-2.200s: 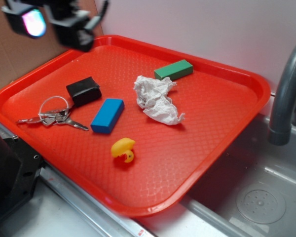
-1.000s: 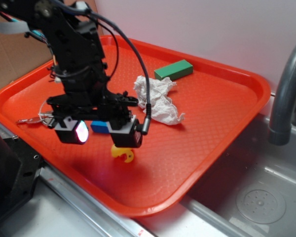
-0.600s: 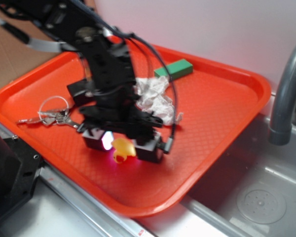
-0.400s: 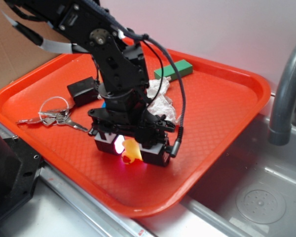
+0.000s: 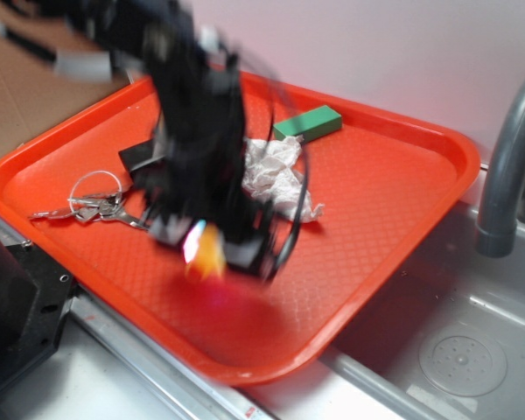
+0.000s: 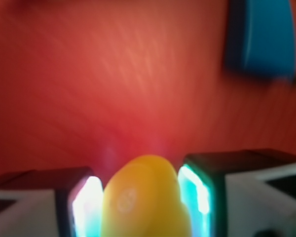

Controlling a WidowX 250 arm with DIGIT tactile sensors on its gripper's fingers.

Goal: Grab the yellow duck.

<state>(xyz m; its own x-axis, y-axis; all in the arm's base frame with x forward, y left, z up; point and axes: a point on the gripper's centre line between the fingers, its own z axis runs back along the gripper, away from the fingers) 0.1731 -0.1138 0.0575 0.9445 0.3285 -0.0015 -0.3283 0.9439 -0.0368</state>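
Claw [image 6: 140, 200]: closed on the yellow duck [image 6: 143, 197], its two glowing pads [image 6: 86, 207] pressed against either side of the toy; in the exterior view the claw [image 5: 212, 249] is blurred, but the yellow duck [image 5: 206, 252] shows between its fingers, over the near part of the red tray [image 5: 394, 188]; whether the duck touches the tray floor cannot be told. Arm [image 5: 197, 114]: black, motion-blurred, rising from the claw toward the upper left. Blue block [image 6: 266, 37]: beyond the duck, on the tray, visible in the wrist view only. Crumpled white paper [image 5: 276, 175]: just behind the duck, partly hidden by the arm. Keys on a ring [image 5: 92, 206]: left of the duck, near the tray's left rim. Black block [image 5: 136, 157]: behind the keys, mostly covered by the arm. Green block [image 5: 308, 122]: far side of the tray, beyond the paper. Grey faucet [image 5: 507, 166]: well right of the duck, off the tray, over a metal sink [image 5: 459, 350].
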